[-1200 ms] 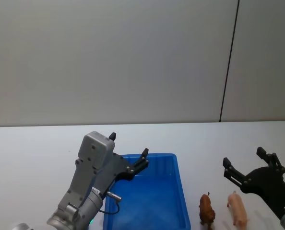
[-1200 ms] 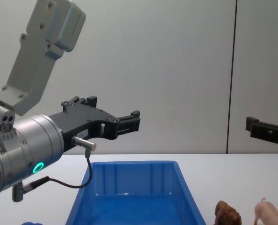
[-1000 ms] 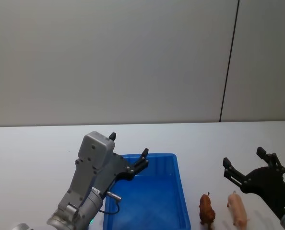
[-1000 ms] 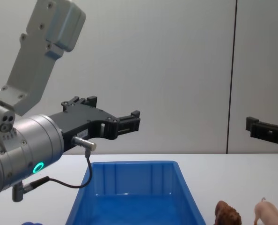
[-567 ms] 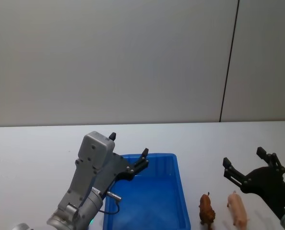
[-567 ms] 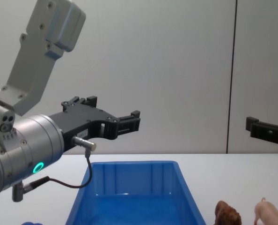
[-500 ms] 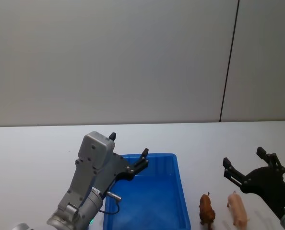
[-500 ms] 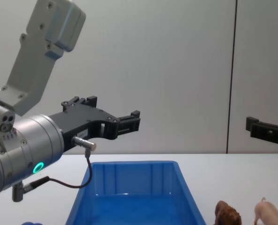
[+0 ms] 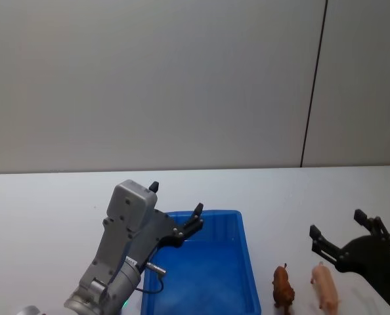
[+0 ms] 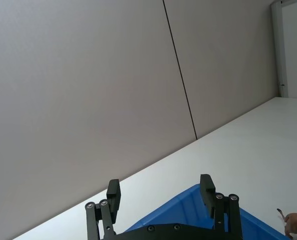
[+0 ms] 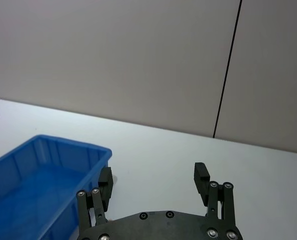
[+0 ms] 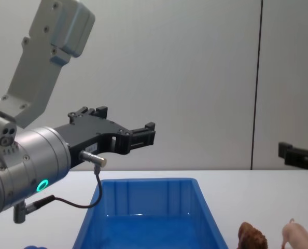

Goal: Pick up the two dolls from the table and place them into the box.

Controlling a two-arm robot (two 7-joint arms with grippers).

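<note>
Two dolls stand on the white table [image 9: 44, 210] just right of the box: a shaggy reddish-brown one [image 9: 282, 289] [image 12: 252, 237] and a pale pink pig [image 9: 325, 287] [image 12: 298, 237]. The blue box [image 9: 242, 226] [image 12: 143, 181] [image 11: 63, 150] has nothing visible inside it. My left gripper [image 9: 176, 197] [image 10: 159, 182] hangs open above the box's far left corner. My right gripper [image 9: 337, 223] [image 11: 152, 171] is open in the air, just beyond and above the pink pig. An edge of the brown doll [image 10: 294, 222] shows in the left wrist view.
A grey wall with a dark vertical seam [image 9: 313, 85] stands behind the table. A small blue object [image 12: 32, 247] peeks in at the lower left of the chest view. Bare tabletop stretches left of the box and behind it.
My right gripper has shifted slightly to the right and lower. The left arm, the dolls and the box have not moved.
</note>
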